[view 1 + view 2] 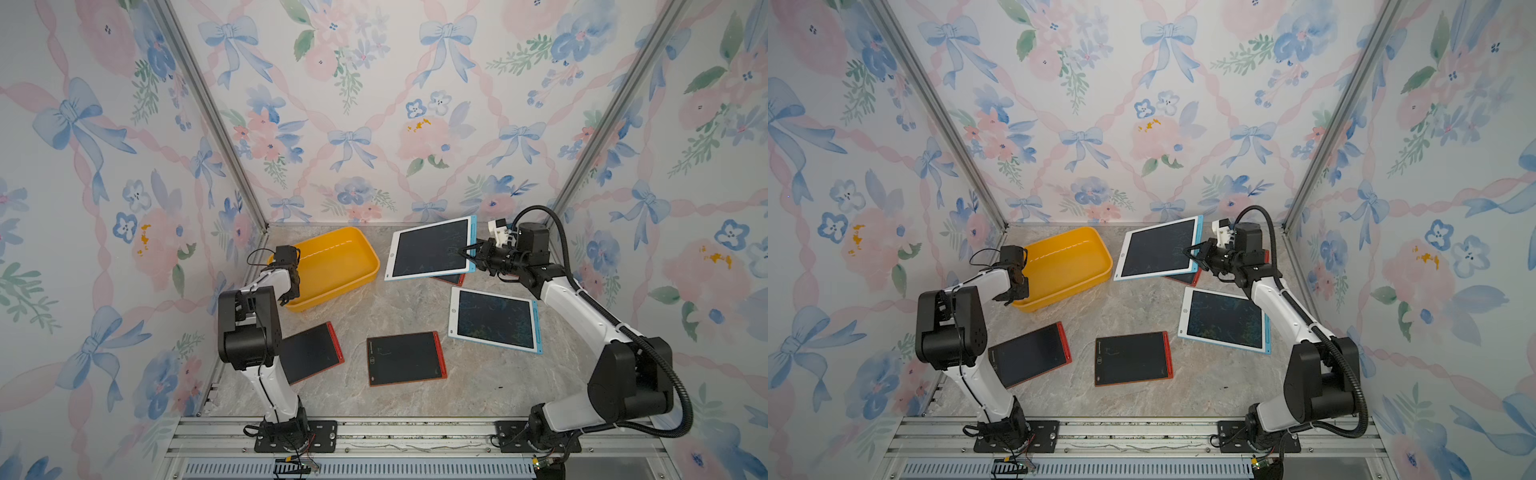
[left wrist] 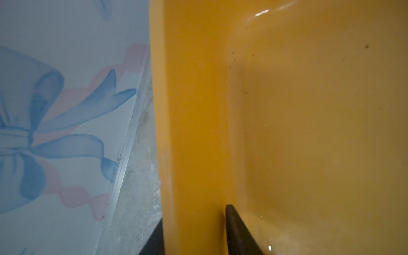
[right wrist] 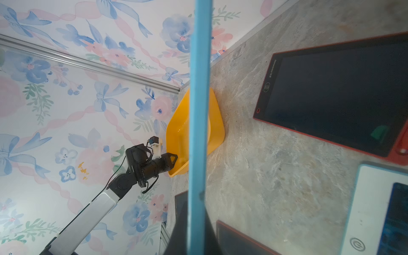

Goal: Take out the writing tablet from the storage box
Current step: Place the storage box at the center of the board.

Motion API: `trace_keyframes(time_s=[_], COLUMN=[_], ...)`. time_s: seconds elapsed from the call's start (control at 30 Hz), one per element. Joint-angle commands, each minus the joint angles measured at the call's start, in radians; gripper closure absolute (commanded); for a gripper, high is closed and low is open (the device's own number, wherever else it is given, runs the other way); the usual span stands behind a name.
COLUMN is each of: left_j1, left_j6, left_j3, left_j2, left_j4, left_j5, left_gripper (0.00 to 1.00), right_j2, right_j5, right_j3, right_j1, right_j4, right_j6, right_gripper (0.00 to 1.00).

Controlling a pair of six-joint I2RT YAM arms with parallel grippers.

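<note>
Right hand clamped on the blue edge of the writing tablet. Tablet held tilted, screen up, above the counter. It is fully outside the storage box, just right of it, reaching from the hand back toward the box. Box empty. Left hand straddles the box's near-left rim; pinching or slack, cannot tell. Judgement: set-down falls to the right arm. Red-framed tablet lies partly beneath.
</note>
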Motion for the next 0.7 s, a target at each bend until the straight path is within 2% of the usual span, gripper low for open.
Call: trace_keyframes(time_s=[0.0,0.17,0.23,0.33,0.47,0.5,0.57,0.67], left_j1=[0.013,0.017,0.017,0.017,0.015,0.012,0.004,-0.026], left_j6=[0.008,-0.007,-0.017,-0.031,-0.047,-0.056,-0.069,-0.097], left_j3=[0.018,0.034,0.049,0.069,0.104,0.115,0.124,0.123], left_j2=[-0.004,-0.075,-0.103,-0.147,-0.2,-0.212,-0.243,-0.288], left_j4=[-0.041,-0.046,-0.056,-0.066,-0.082,-0.091,-0.096,-0.095], left_j5=[-0.054,-0.06,-0.053,-0.044,-0.008,0.006,0.039,0.064], left_gripper=[0.56,0.49,0.44,0.42,0.36,0.32,0.18,0.1], right_j2=[-0.03,-0.052,-0.057,-0.066,-0.09,-0.096,-0.112,-0.131], right_j5=[-0.038,-0.049,-0.058,-0.059,-0.059,-0.058,-0.059,-0.059], right_j3=[-0.012,-0.023,-0.023,-0.026,-0.033,-0.04,-0.059,-0.087], right_j1=[-0.018,-0.042,-0.051,-0.063,-0.079,-0.081,-0.085,-0.085], right_j4=[0.053,0.04,0.031,0.0,-0.074,-0.085,-0.096,-0.115], right_j6=[-0.016,-0.024,-0.023,-0.032,-0.065,-0.066,-0.06,-0.047], right_gripper=[0.97,0.97,0.97,0.97,0.97,0.97,0.97,0.97])
